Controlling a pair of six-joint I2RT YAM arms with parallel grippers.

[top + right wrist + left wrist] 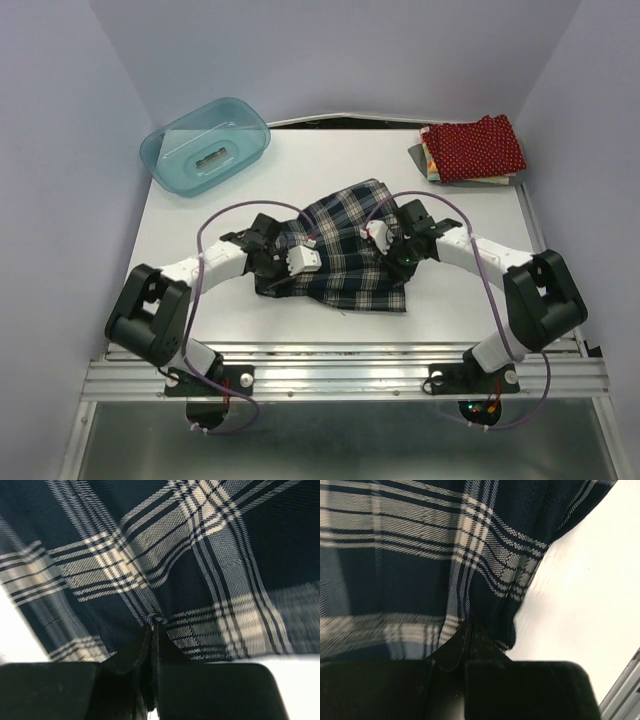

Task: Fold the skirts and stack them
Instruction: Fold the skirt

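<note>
Plaid skirt (345, 250): rumpled at the middle of the bench (480, 215), between the two arms.
Left claw (470, 628): closed, fingertips pinching the plaid skirt's edge, bare bench just beside.
Right claw (154, 621): closed, fingertips nipping a small tuck of the plaid cloth.
Dotted red skirt (472, 147): folded, topmost on a small pile at the far right corner.
Floral skirt (428, 160): under the red one, only its left edge showing.
Teal bin (205, 146): far left corner, well apart from the skirts.
</note>
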